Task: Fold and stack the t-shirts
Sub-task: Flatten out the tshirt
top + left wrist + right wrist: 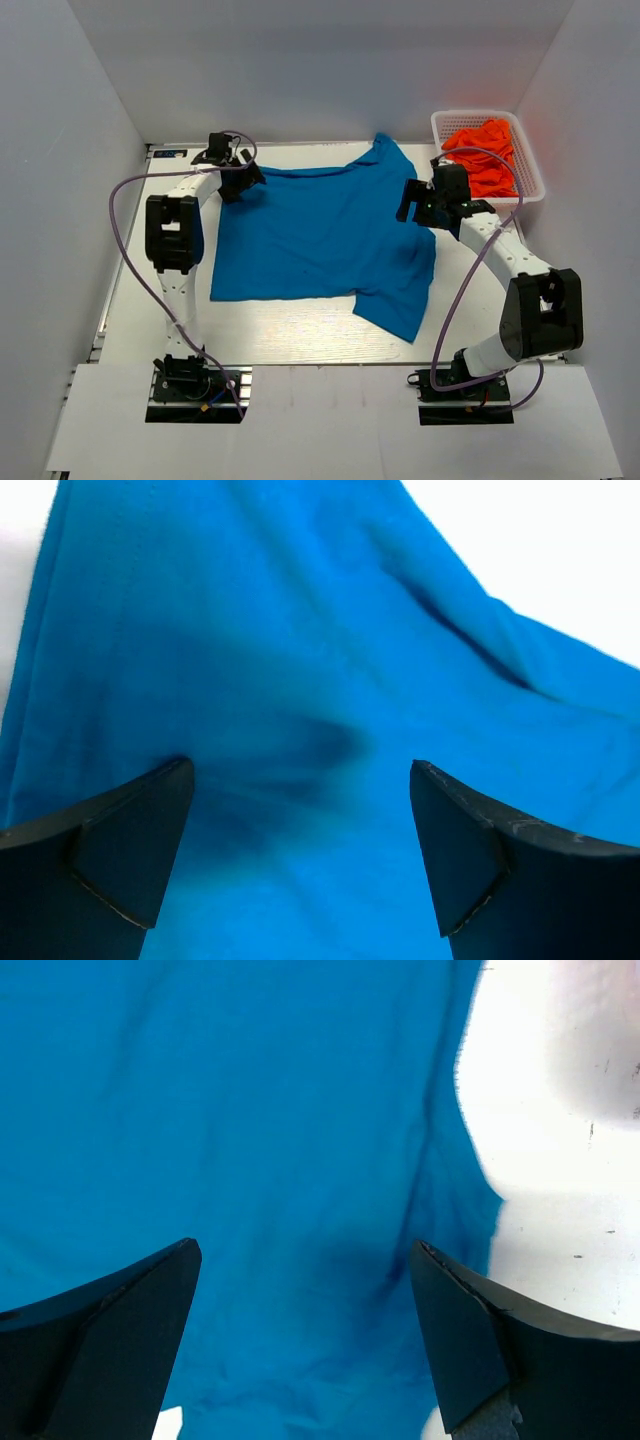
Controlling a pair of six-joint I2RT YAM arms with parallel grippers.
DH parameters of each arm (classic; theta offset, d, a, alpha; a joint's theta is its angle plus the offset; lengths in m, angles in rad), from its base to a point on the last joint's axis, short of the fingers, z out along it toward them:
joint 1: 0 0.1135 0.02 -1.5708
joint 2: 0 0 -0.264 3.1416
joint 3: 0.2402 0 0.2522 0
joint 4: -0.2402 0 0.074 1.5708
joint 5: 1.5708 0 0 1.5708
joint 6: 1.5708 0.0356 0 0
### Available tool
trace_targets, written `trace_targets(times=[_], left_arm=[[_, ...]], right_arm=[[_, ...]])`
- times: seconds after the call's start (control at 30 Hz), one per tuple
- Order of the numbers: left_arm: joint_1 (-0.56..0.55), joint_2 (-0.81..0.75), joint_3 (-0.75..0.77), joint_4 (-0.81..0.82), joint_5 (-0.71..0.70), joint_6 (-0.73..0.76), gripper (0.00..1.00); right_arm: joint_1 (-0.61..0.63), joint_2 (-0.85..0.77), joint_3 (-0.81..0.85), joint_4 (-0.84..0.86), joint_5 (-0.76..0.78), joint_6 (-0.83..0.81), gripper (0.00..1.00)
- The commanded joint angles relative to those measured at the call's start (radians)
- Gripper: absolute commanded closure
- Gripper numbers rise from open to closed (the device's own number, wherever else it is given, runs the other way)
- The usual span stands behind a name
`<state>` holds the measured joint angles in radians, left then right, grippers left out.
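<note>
Two arms stand at the near edge of the white table (300,335), their bases at 7 and 5 o'clock. One blue t-shirt (320,235) lies spread flat over the middle of the table. One sleeve points toward 5 o'clock near the front edge, and another part reaches to about 12 o'clock.

The left arm rises from its base and bends inward. The left gripper (243,180) is over the shirt's far left corner at about 10 o'clock, with its fingers wide apart and nothing between them. The wrist view shows rumpled blue cloth below it and white table past the cloth's edges.

The right arm curves up from 5 o'clock. The right gripper (420,208) is over the shirt's right edge at about 2 o'clock, also spread wide and holding nothing. Its wrist view shows the cloth's edge and bare table beside it.

Furthest off, at about 1 o'clock, one white basket (475,113) holds crumpled orange-red shirts (485,155). How many there are cannot be told. A purple cable loops beside each arm.
</note>
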<state>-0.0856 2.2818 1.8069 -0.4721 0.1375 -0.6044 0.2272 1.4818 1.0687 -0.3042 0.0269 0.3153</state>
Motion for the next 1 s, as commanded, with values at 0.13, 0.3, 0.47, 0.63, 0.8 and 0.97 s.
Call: trace_targets(times=[0.13, 0.3, 0.47, 0.63, 0.8, 0.97], left_arm=[[0.079, -0.031, -0.066, -0.253, -0.219, 0.061, 0.0], [0.09, -0.054, -0.066, -0.2, -0.17, 0.133, 0.0], [0.09, -0.03, 0.008, -0.214, -0.17, 0.153, 0.0], [0.09, -0.01, 0.041, -0.224, -0.17, 0.164, 0.0], [0.09, -0.001, 0.051, -0.224, -0.179, 0.164, 0.0], [0.099, 0.018, 0.075, -0.26, -0.236, 0.173, 0.0]], right_arm=[[-0.003, 0.0, -0.007, 0.045, -0.016, 0.018, 0.1], [0.006, 0.066, 0.026, 0.118, -0.157, 0.004, 0.1], [0.009, 0.274, 0.152, 0.137, -0.176, 0.028, 0.1], [0.017, 0.415, 0.269, 0.128, -0.177, 0.036, 0.1], [0.017, 0.506, 0.278, 0.158, -0.182, 0.051, 0.1], [0.008, 0.549, 0.272, 0.154, -0.093, 0.137, 0.1]])
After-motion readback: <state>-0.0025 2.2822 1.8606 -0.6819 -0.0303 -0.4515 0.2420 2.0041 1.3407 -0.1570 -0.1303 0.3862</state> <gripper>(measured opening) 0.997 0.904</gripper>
